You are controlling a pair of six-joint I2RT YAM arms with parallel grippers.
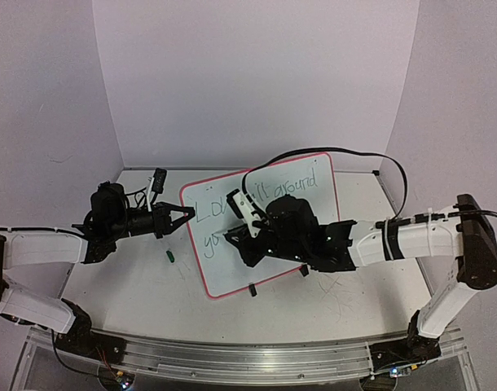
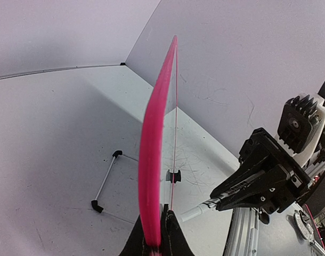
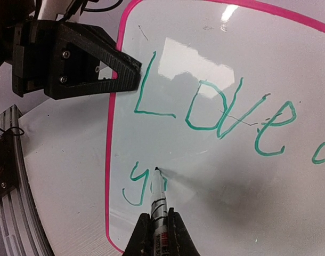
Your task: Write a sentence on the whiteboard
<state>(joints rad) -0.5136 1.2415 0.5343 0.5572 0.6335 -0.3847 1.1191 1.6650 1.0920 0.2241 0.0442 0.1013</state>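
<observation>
Beneath all else, a scuffed white table (image 1: pixel 122 281), marked with grey scribbles on its right half and walled in by pale panels (image 1: pixel 248 73). Standing upright on it near the middle, turned askew with one corner toward the near edge: the whiteboard (image 1: pixel 232 273), glossy white with a thin pink rim and rounded corners. Reaching across the board from the right, a black-and-white arm (image 1: pixel 411 238) ending in the right gripper (image 3: pixel 159 218), jaws closed tight around a marker (image 3: pixel 158 198) held tip to the board. Coming in low from the left, the left gripper (image 1: pixel 182 217), jaws pinched shut on the board's left rim, seen edge-on from the left wrist as a bright pink strip between the two fingers (image 2: pixel 176 237). Draped over the board's top edge, a black cable (image 1: pixel 346 150) running back to the right arm. Written across the board in thin green letters, the sentence (image 3: pixel 222 120): "Love" plainly readable from the right wrist, "all around" partly hidden behind the arm from above, and under it a second line of only a "y" and part of another letter. Touching the board right beside that stroke, the marker's dark tip. Apart on the bare table, between the left gripper and the near edge, a small green piece (image 1: pixel 170 256). Fixed along the board's bottom edge, two small black clips (image 1: pixel 252 289).
</observation>
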